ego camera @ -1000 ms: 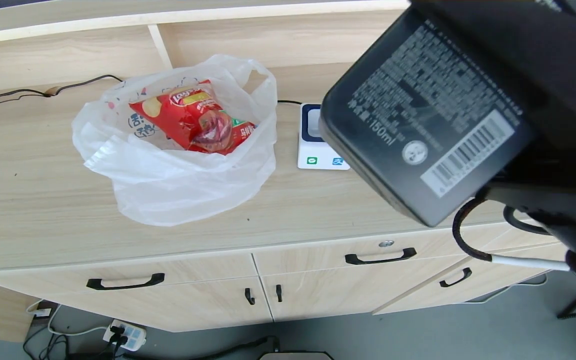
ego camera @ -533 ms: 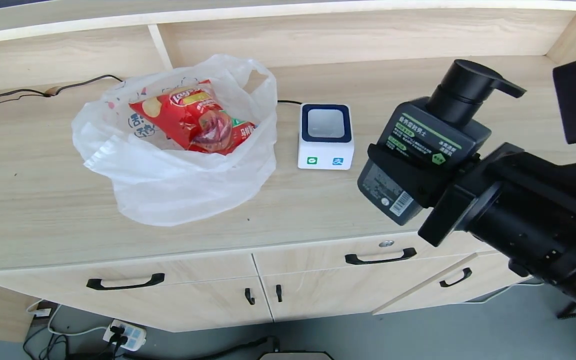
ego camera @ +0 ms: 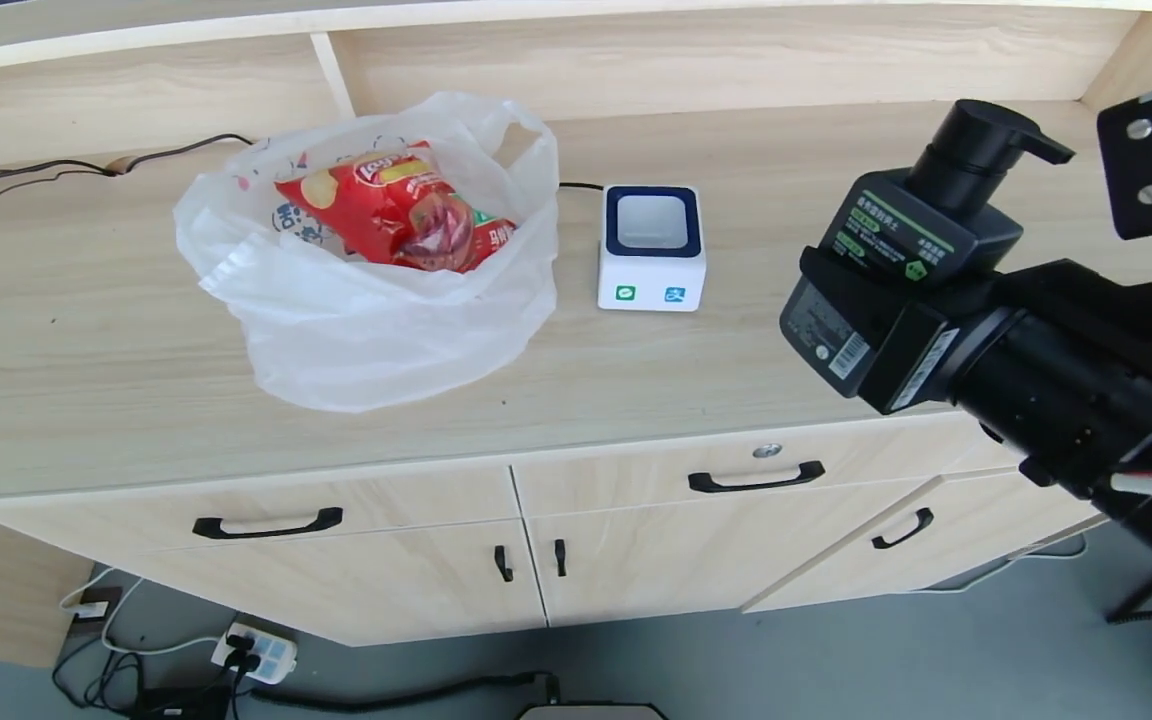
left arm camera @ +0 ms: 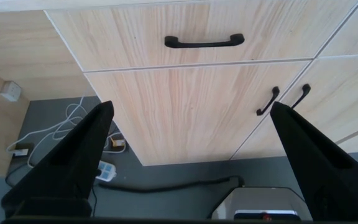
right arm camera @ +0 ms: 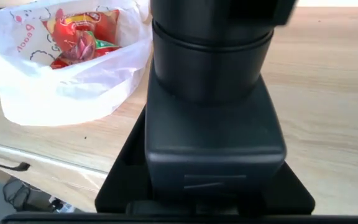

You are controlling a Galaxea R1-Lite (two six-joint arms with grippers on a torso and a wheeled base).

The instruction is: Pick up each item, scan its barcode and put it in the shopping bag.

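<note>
A black pump bottle [ego camera: 901,235] is hanging in the air over the right front part of the worktop [ego camera: 86,350], not touching it. The right hand [ego camera: 881,320] is gripping it, with its black fingers closed against the bottle's sides. The bottle is tilting, with its pump head pointing up and toward the back wall. A white barcode patch on its lower side is facing left and down. In the right wrist view the bottle [right arm camera: 213,124] is sitting snugly between the fingers, pump end toward the camera. To the bottle's left, well apart from it, a small white scanner [ego camera: 652,247] with a dark-framed window on top is sitting on the worktop. Just beside the scanner, farther left, a white plastic shopping bag [ego camera: 376,330] is lying open, and a red bag of chips [ego camera: 401,210] is resting inside it. A thin black cable [ego camera: 86,165] is running along the back of the worktop, behind the bag. The left hand [left arm camera: 191,168] is hanging low in front of the wooden drawers [left arm camera: 197,81], its two fingers spread wide apart and holding nothing.
</note>
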